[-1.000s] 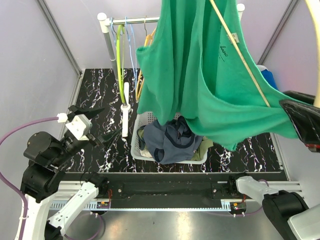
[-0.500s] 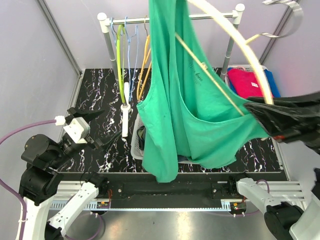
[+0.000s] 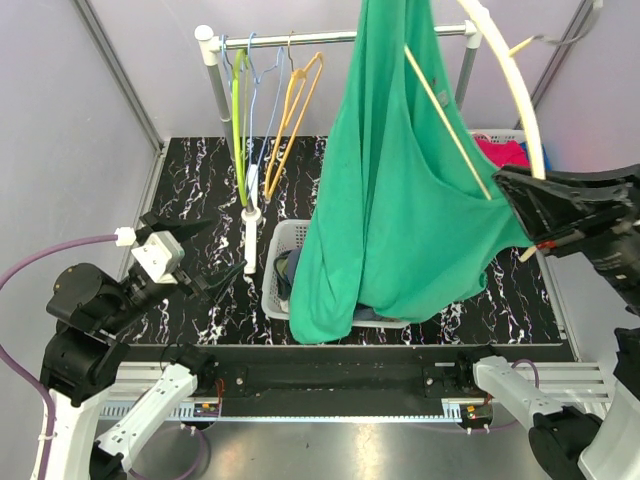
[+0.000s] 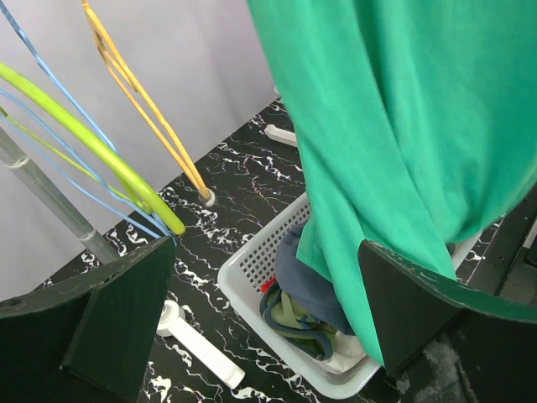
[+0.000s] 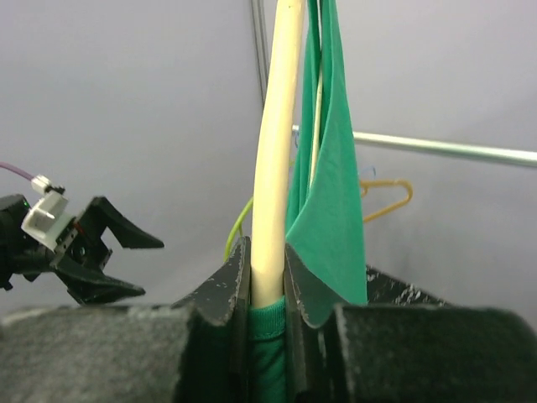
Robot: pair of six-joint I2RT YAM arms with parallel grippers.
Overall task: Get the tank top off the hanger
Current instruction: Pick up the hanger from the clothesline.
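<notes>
A green tank top [image 3: 395, 200] hangs on a cream wooden hanger [image 3: 505, 75], held high above the table. My right gripper [image 3: 535, 205] is shut on the hanger's arm [image 5: 273, 168], with green fabric [image 5: 331, 218] pinched beside it. The top's hem drapes down over the white basket [image 3: 280, 245]. My left gripper [image 3: 195, 255] is open and empty at the left of the table, apart from the top. In the left wrist view the tank top [image 4: 403, 126] hangs at the right, between the fingers' far ends.
A metal rail [image 3: 290, 40] at the back holds green, blue and orange hangers [image 3: 295, 110]. The white basket [image 4: 252, 277] holds blue and olive clothes [image 4: 310, 302]. Pink and blue clothes [image 3: 500, 152] lie at the back right. A white rail foot [image 4: 197, 348] lies on the marble tabletop.
My right gripper has swung the hanger and tank top to the left and upright, so the top hangs straighter over the basket. The left arm has barely moved.
</notes>
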